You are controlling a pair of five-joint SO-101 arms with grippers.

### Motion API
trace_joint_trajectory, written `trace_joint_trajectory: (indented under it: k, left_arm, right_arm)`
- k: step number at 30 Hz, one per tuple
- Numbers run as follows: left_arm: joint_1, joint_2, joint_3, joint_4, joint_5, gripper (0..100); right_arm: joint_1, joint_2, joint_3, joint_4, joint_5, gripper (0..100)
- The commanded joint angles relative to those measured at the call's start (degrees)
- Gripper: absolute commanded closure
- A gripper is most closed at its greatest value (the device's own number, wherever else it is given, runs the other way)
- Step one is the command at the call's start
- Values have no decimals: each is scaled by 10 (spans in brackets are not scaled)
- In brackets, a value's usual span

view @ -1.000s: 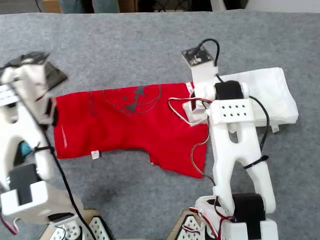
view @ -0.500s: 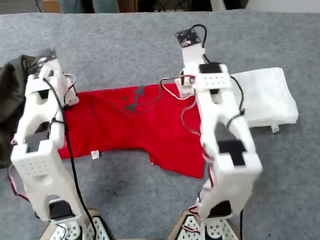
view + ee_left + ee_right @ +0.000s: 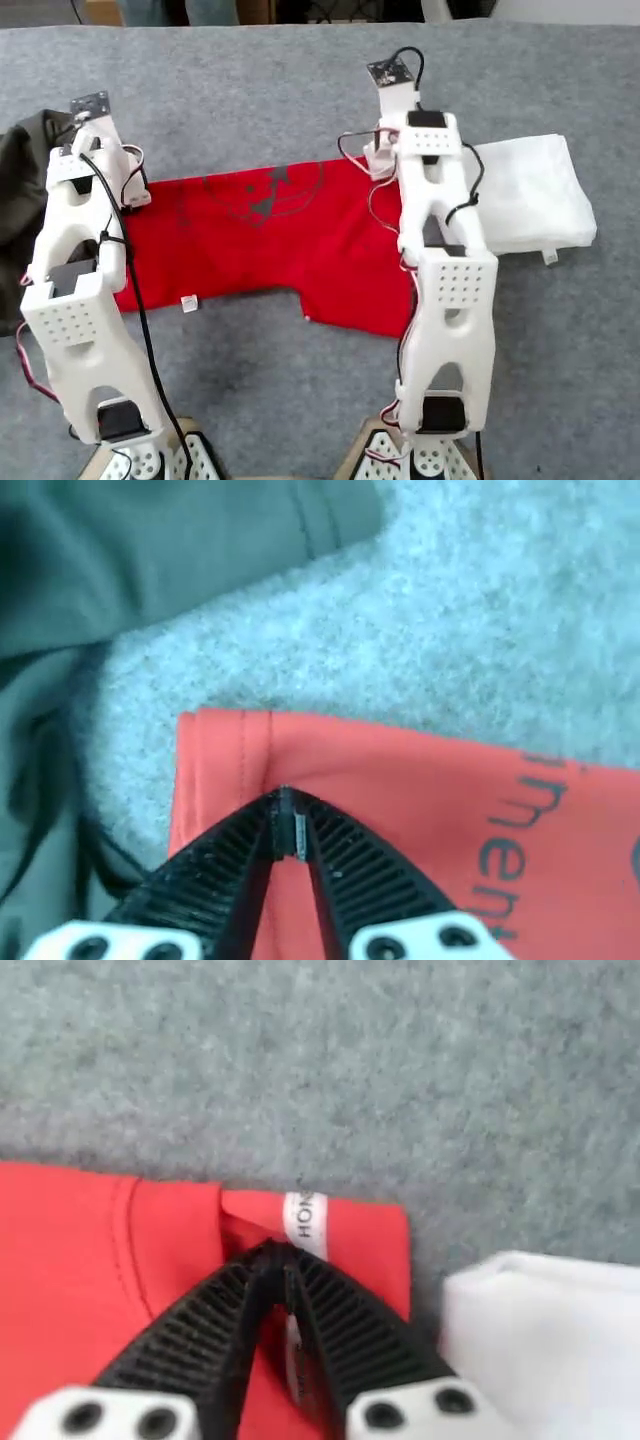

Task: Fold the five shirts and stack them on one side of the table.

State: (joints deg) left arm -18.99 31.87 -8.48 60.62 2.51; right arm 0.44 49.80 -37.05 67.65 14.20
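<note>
Red shirt (image 3: 260, 250) readied for a fold.
Left gripper (image 3: 288, 825) and right gripper (image 3: 275, 1260) clench its far corners, likely to straighten it on the table.

I am wearing white plastic shells with hole grids on my left arm (image 3: 75, 300) and right arm (image 3: 445, 290), black motors peeking between, red, white and black cables trailing; my left pincer (image 3: 289, 825) and right pincer (image 3: 277, 1265) are showing black ribbed fingers (image 3: 225, 855).

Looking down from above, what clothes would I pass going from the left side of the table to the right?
dark garment → red shirt → folded white shirt
</note>
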Motion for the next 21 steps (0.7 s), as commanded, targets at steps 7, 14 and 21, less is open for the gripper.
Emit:
trace_joint_trajectory:
  k: [7, 14, 21]
  left_arm:
    - [7, -94, -89, 153, -109, 971]
    - [37, -242, 30, 234, -142, 971]
    - [32, -382, 337, 83, -140, 971]
  right_arm:
    - [11, 1, -206, 207, 11, 984]
    - [-19, -7, -264, 338, 37, 984]
    - [-37, -131, -53, 331, 26, 984]
